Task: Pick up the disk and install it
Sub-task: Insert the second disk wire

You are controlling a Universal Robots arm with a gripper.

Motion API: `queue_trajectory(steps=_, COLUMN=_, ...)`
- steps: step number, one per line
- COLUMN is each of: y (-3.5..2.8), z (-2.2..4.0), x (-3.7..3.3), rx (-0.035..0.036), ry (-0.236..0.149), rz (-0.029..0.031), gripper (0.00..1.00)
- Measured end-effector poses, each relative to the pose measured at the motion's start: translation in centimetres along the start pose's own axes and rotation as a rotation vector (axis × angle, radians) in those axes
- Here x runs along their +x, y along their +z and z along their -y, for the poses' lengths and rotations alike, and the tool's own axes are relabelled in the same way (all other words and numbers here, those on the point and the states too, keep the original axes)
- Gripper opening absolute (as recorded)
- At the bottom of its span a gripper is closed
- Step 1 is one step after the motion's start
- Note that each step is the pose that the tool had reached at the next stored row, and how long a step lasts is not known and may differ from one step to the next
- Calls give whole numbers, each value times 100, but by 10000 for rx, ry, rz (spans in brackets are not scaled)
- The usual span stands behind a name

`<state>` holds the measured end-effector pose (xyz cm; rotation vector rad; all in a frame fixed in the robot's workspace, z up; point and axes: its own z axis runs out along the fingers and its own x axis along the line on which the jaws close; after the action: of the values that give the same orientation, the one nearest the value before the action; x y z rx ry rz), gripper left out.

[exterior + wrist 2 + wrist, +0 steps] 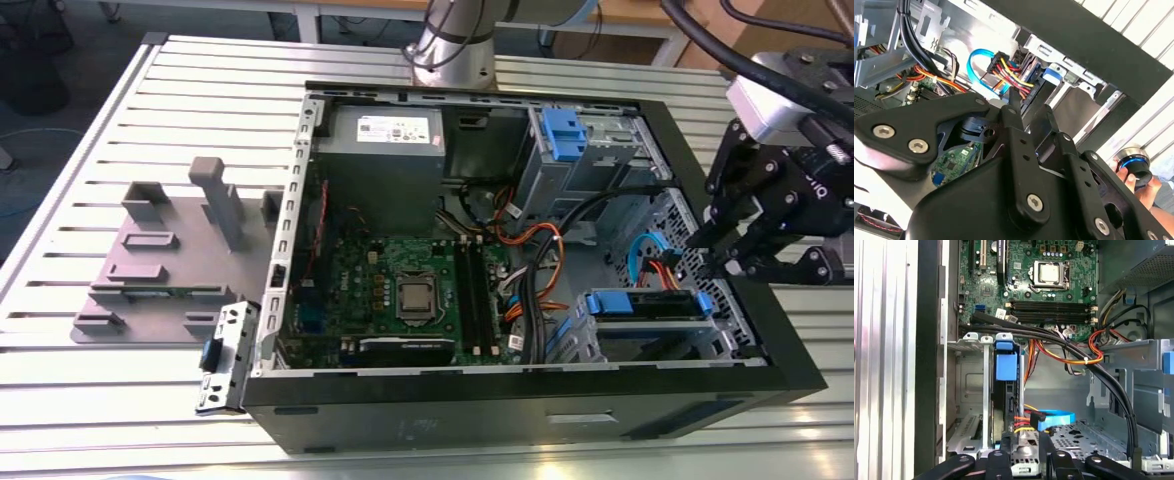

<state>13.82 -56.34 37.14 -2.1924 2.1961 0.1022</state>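
Gripper parted, empty (over case edge), disk in bay

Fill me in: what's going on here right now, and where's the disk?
The gripper hangs open and empty over the open case, at its edge on the exterior view's right, just above the drive bay. The disk, in its blue rails, sits on edge in that bay. In the first wrist view, cables run to its near end. Nothing is being held at this moment.
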Motion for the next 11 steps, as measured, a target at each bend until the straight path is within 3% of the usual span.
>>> queue_trajectory(steps=7, y=115, z=-79, x=8, rx=0, ry=0, rz=-1, gripper=36)
queue_trajectory(steps=11, y=134, z=-90, x=0, rx=0, ry=-5, rz=0, gripper=36)
